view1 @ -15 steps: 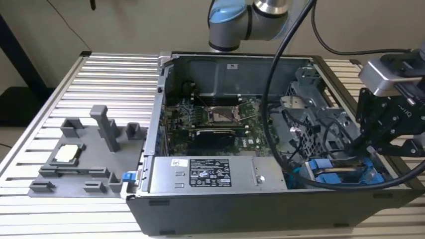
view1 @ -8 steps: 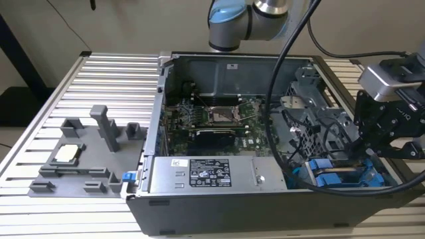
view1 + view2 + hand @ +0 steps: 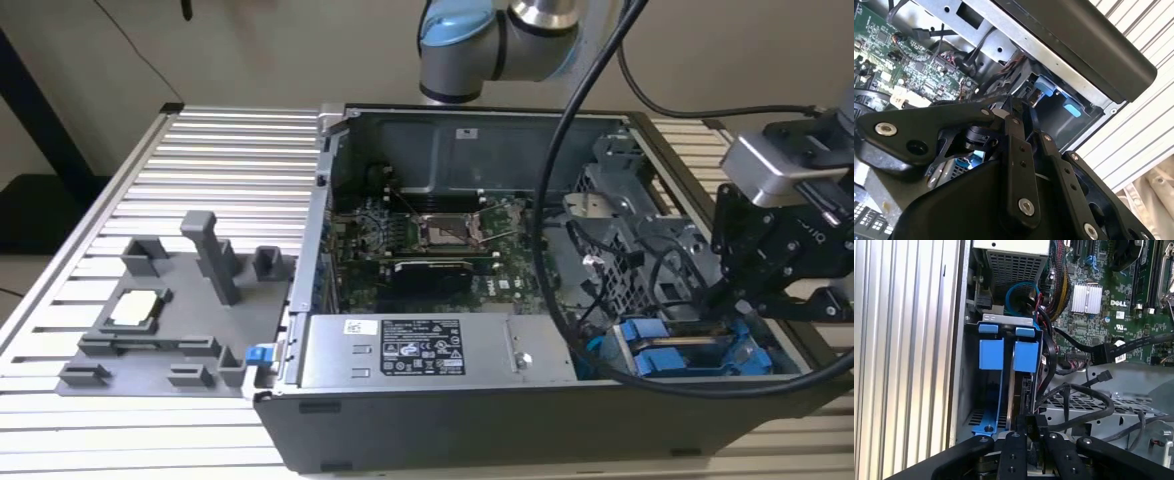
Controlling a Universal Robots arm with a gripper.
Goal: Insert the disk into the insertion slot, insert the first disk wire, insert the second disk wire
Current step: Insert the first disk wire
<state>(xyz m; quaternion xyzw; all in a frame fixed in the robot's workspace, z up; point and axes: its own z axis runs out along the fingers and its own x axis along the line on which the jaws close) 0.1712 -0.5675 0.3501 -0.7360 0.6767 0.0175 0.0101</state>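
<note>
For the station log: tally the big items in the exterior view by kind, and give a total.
Computer case: 1
Power supply box: 1
Grey parts tray: 1
Robot arm: 1
Total: 4

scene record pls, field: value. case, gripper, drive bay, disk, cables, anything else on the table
table: slatted metal table
case: open computer case on the table, motherboard exposed
gripper: gripper lowered inside the case at the insertion slot, on the exterior view's right
insertion slot: insertion slot, dark cage with blue tabs
disk: disk, blue carrier sits in the slot; drive body mostly hidden
wires: black cables loop beside the gripper; whether plugged in, cannot tell
power supply: grey labelled box
fixture: grey tray, on the exterior view's left
</note>
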